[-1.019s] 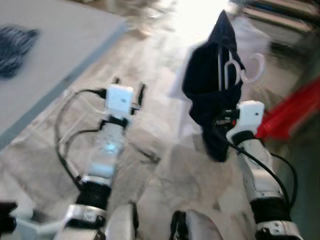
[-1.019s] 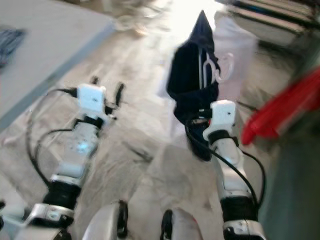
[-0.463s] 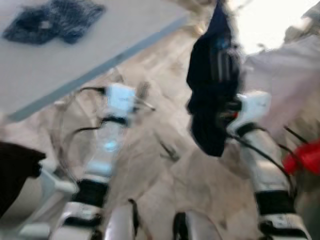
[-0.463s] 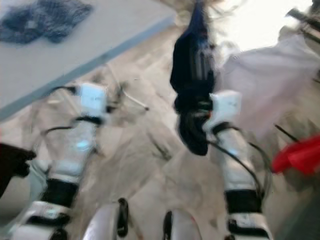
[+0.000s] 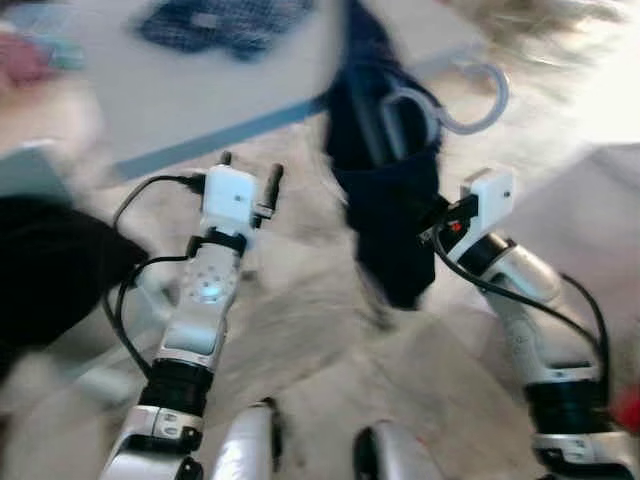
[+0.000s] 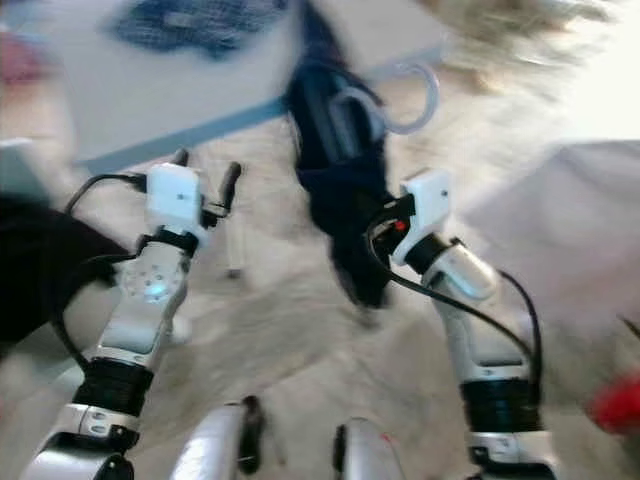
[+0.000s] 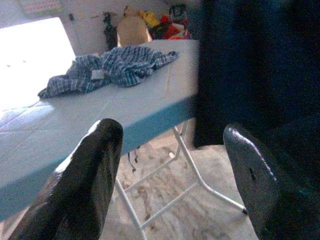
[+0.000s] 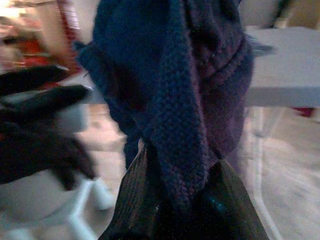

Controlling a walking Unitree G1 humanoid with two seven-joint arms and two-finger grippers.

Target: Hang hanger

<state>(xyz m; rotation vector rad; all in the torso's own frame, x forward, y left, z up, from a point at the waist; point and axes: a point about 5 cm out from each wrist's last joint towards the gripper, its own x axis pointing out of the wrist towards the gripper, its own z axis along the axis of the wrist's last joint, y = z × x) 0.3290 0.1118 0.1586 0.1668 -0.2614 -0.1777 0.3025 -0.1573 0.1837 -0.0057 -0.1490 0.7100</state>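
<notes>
Left eye view — blurred. Right gripper (image 5: 432, 215) raised at mid-frame, clamped on a dark blue garment (image 5: 385, 200) that has a white hanger (image 5: 455, 100) inside it; the hanger's hook curves up above the garment, near the table (image 5: 180, 90) edge. Left gripper (image 5: 250, 175) held out beside it, fingers apart, holding nothing. A blue checked shirt (image 5: 225, 20) lies on the tabletop toward its far edge. A black mass (image 5: 50, 270) at the frame's left, too blurred to identify.

Right eye view — same scene, no further detail.

Left wrist view — two black fingers (image 7: 80, 185) spread wide with nothing between them. Beyond them the table on white folding legs (image 7: 185, 165), the checked shirt bunched near its far edge, and the dark garment hanging just beside the table's near corner.

Right wrist view — fingers (image 8: 140, 200) pinched on a fold of the knitted garment, which hangs in front of the table.
</notes>
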